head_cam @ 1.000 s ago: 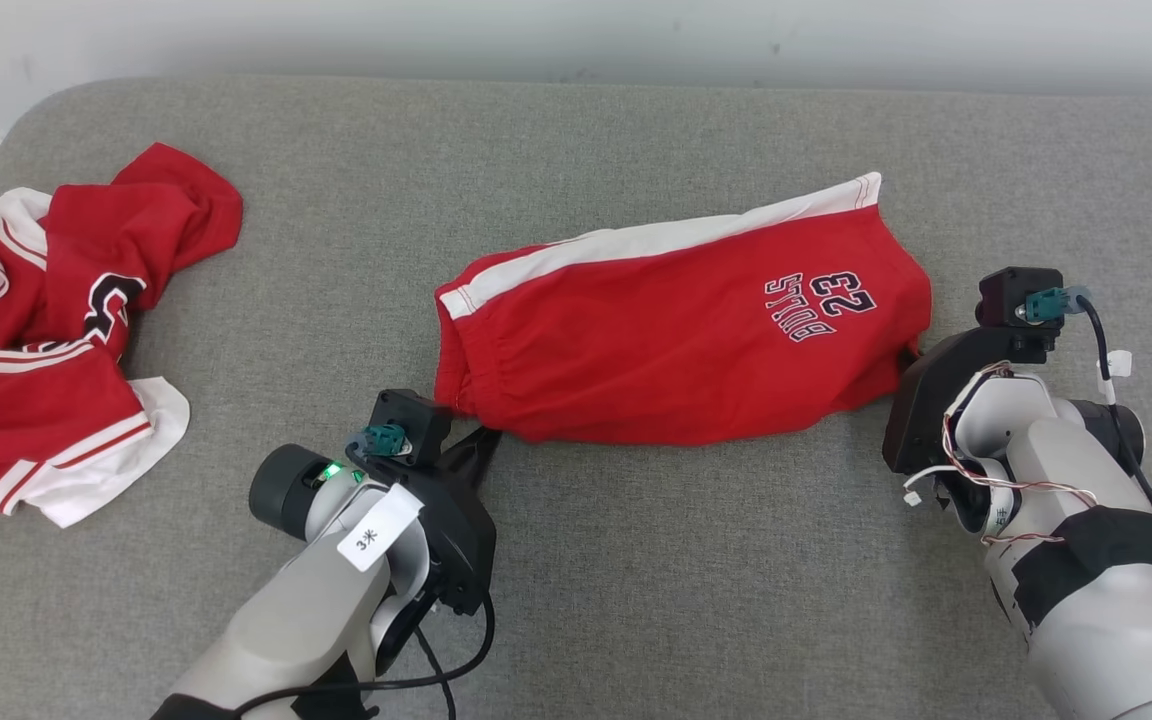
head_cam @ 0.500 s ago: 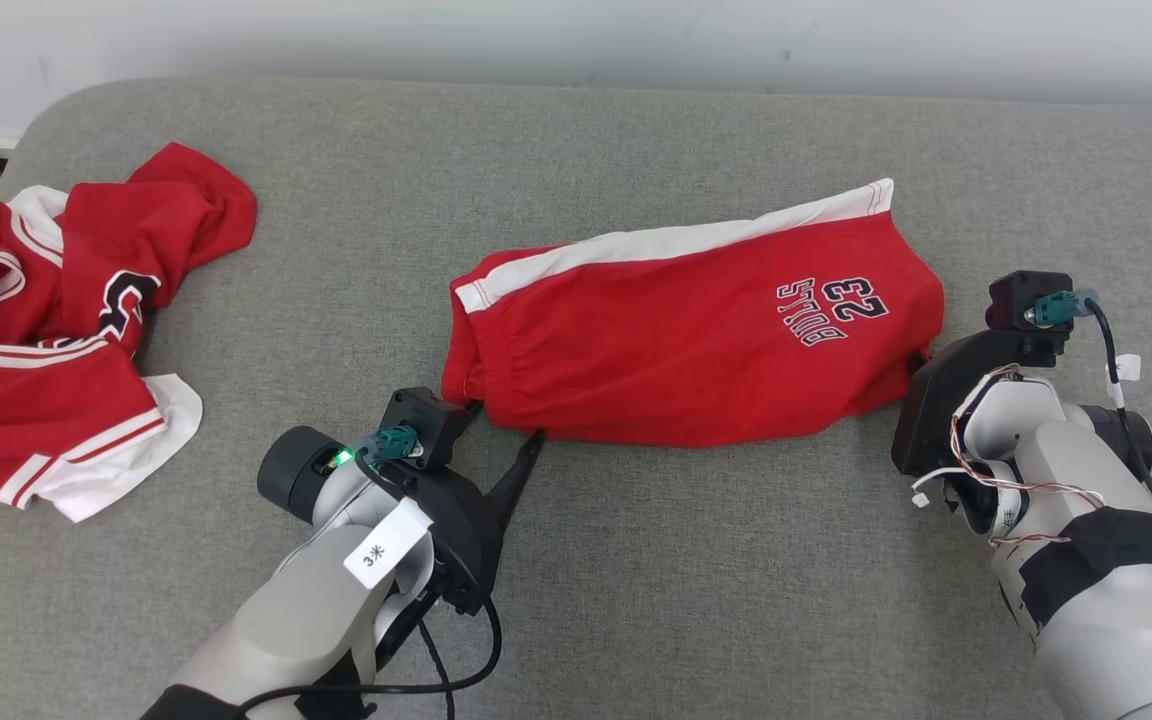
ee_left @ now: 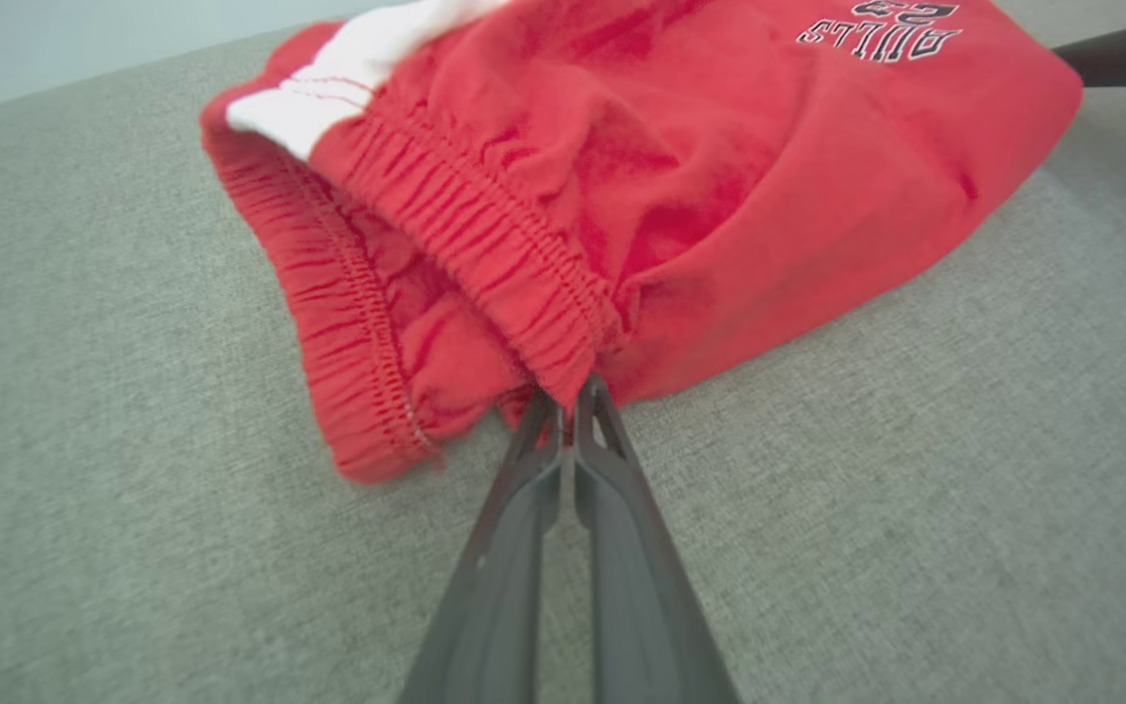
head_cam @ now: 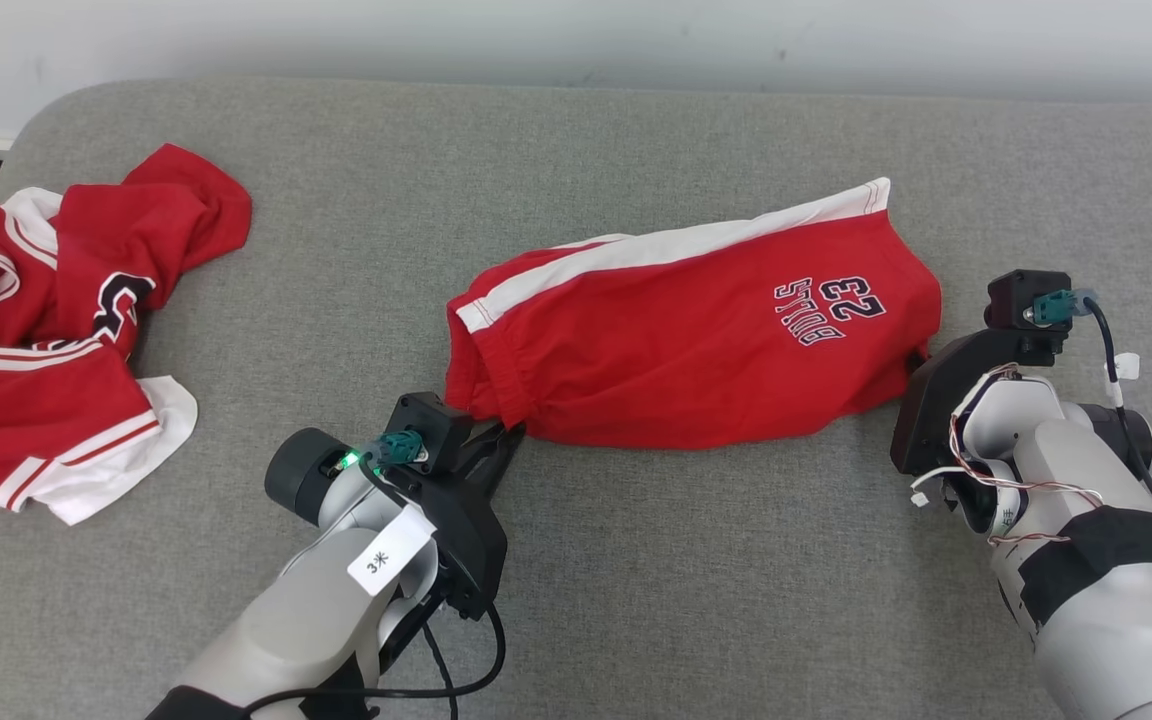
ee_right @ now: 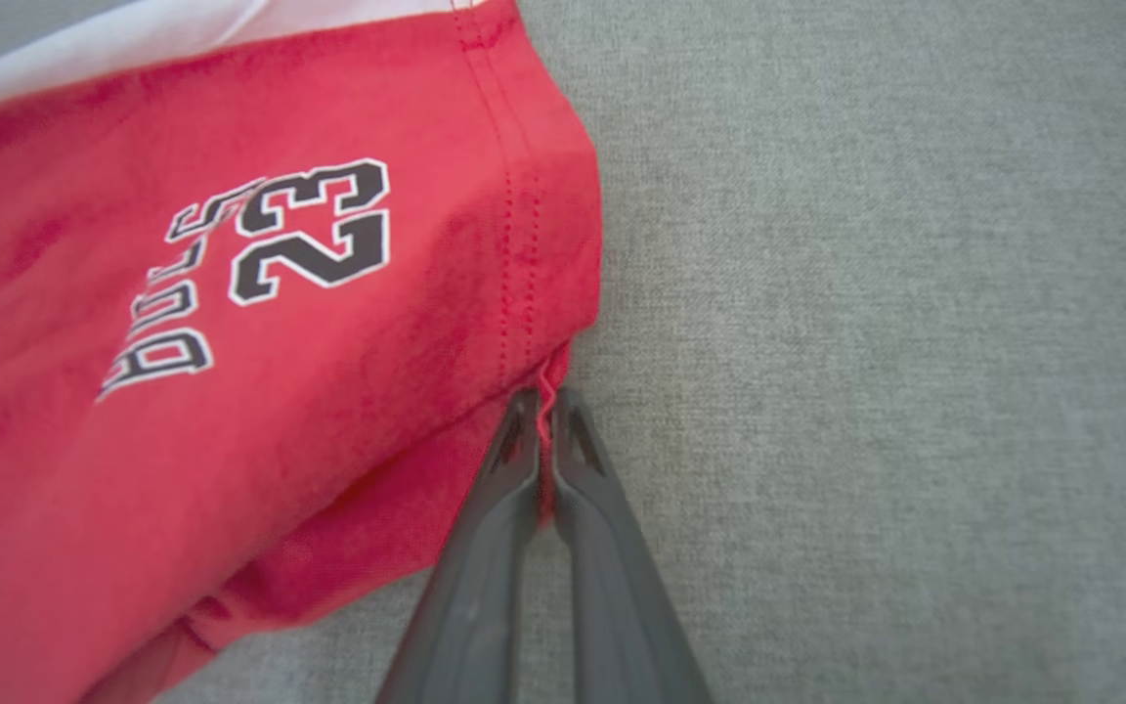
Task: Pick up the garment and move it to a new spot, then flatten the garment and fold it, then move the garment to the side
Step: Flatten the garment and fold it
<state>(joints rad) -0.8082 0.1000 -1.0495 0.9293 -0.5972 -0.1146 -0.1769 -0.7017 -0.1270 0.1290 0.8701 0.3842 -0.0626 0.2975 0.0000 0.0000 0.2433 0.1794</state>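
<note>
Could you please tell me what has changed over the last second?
The left gripper let go, opened, then closed again on the waistband corner of the red shorts. The right gripper stayed shut on the hem corner; the crumpled jersey did not move.

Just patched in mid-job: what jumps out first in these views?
The red shorts with the 23 print, stretched across the middle of the grey cushion, stand out first. The left hand is pinched shut on their waistband end and the right hand on their hem corner. A crumpled red jersey lies at the far left.
</note>
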